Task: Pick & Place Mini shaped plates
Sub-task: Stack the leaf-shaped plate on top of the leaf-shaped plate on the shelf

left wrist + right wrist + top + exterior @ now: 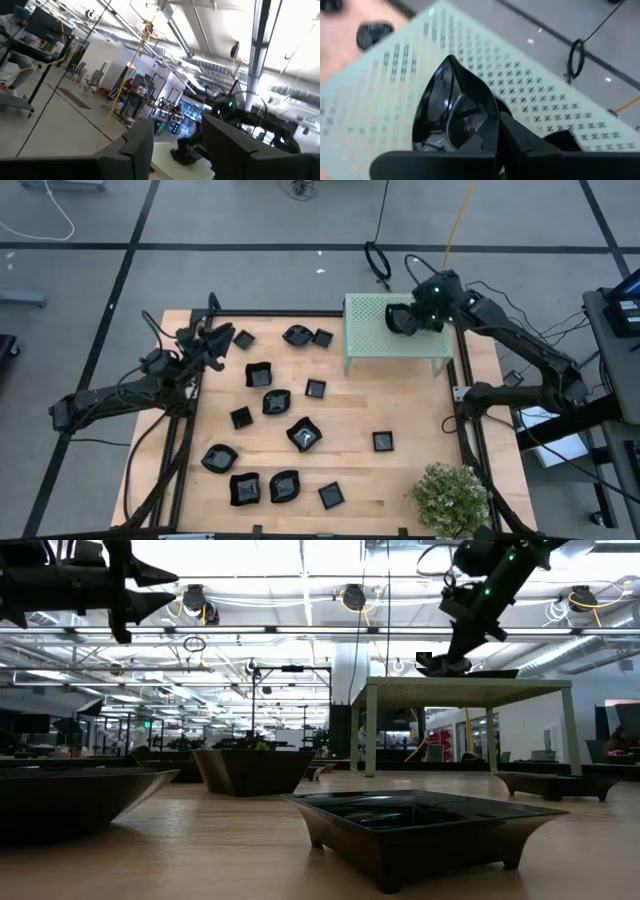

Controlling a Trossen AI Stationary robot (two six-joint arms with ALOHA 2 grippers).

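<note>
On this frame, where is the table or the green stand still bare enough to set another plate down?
The pale green stand is bare left of the right end effector, which grips a plate over it. Bare wood lies between the stand, the lone square plate and the plant. The table's left-centre is crowded with plates.

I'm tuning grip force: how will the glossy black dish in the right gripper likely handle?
The dish, shut in the right gripper over the green perforated stand, looks rigid, holding shape when pinched by its rim. Its glossy surface probably makes it slippery. Thin walls suggest it's light.
</note>
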